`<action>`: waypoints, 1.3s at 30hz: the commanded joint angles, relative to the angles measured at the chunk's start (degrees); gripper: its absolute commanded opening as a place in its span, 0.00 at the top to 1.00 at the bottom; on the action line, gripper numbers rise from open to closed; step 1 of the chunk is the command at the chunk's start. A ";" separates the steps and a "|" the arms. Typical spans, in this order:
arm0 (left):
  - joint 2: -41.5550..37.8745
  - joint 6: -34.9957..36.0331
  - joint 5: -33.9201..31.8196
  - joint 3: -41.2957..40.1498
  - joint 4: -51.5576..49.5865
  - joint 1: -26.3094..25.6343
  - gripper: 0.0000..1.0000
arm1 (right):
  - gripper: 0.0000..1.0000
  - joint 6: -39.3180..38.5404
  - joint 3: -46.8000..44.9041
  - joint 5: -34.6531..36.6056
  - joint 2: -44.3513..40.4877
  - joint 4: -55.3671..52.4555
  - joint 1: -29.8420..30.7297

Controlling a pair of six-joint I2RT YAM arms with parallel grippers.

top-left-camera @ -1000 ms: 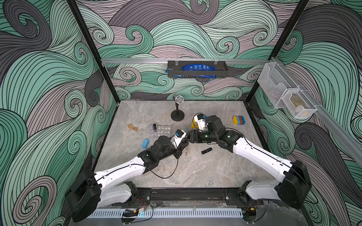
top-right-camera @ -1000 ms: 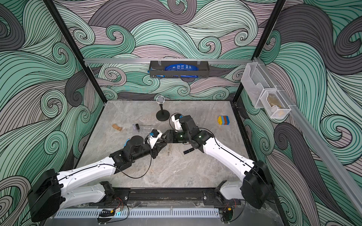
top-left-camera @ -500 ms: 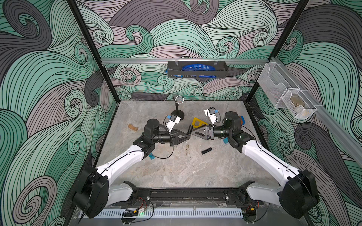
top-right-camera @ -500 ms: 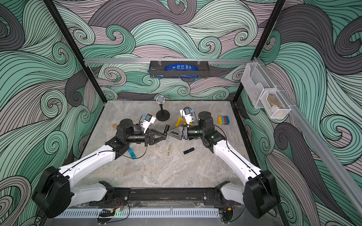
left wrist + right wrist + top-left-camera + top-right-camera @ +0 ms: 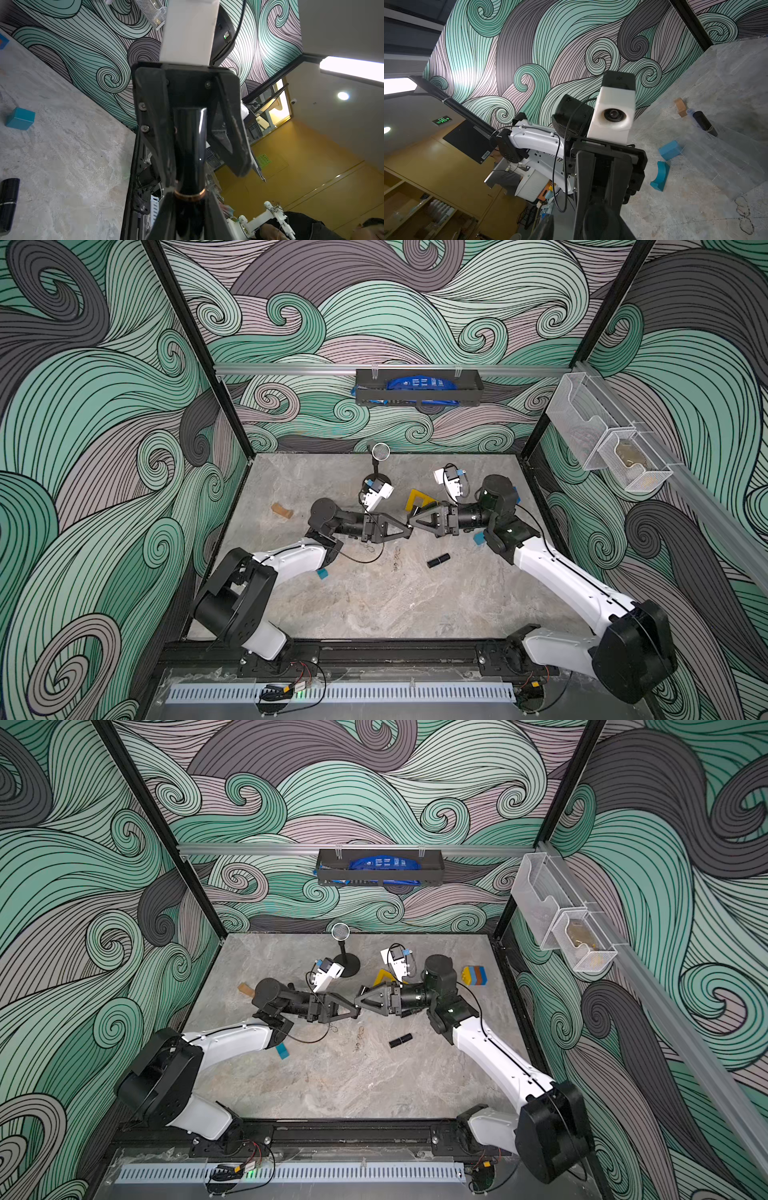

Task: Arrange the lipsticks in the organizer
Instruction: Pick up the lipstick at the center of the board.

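A black lipstick is gripped by the left gripper in mid-air just beside the yellow frame, with the parted jaws of the right gripper set round it; a handover is judged in hand, so a square closing is called for next.

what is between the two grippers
A black lipstick, clear in the left wrist view: the left gripper clamps it and its far end sits between the open fingers of the right gripper.
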 commanded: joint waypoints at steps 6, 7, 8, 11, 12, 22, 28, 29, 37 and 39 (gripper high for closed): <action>-0.80 -2.38 0.97 0.05 6.37 0.22 0.93 | 0.74 1.61 1.92 0.86 1.61 1.41 2.61; -0.92 -2.30 0.86 -0.05 6.31 0.23 0.91 | 0.77 1.89 1.93 1.35 1.81 1.48 2.93; -1.14 -2.17 0.77 -0.19 6.23 0.21 0.89 | 0.80 2.37 1.77 2.23 1.96 1.67 3.05; -2.75 1.00 -0.53 -1.34 3.45 0.39 0.76 | 0.87 4.98 0.86 4.46 2.14 3.64 3.32; -3.68 3.26 -0.92 -1.72 0.90 0.49 0.71 | 0.89 6.31 0.46 5.16 2.15 4.56 3.40; -23.26 52.70 -19.93 0.64 -61.85 0.50 0.40 | 0.98 9.75 2.55 28.07 0.11 -10.13 5.15; -23.99 63.98 -34.56 3.97 -76.84 -1.54 0.41 | 0.98 7.82 6.61 41.11 1.24 -18.30 11.78; -24.30 64.71 -36.01 3.95 -77.08 -2.02 0.42 | 0.97 7.30 7.43 42.68 1.54 -19.73 12.78; -26.25 67.19 -44.05 3.82 -77.22 -3.68 0.52 | 0.97 6.53 9.07 47.47 2.50 -21.45 16.92; -26.66 67.20 -44.43 3.92 -77.24 -3.78 0.53 | 0.97 6.55 9.14 48.06 2.86 -21.45 17.85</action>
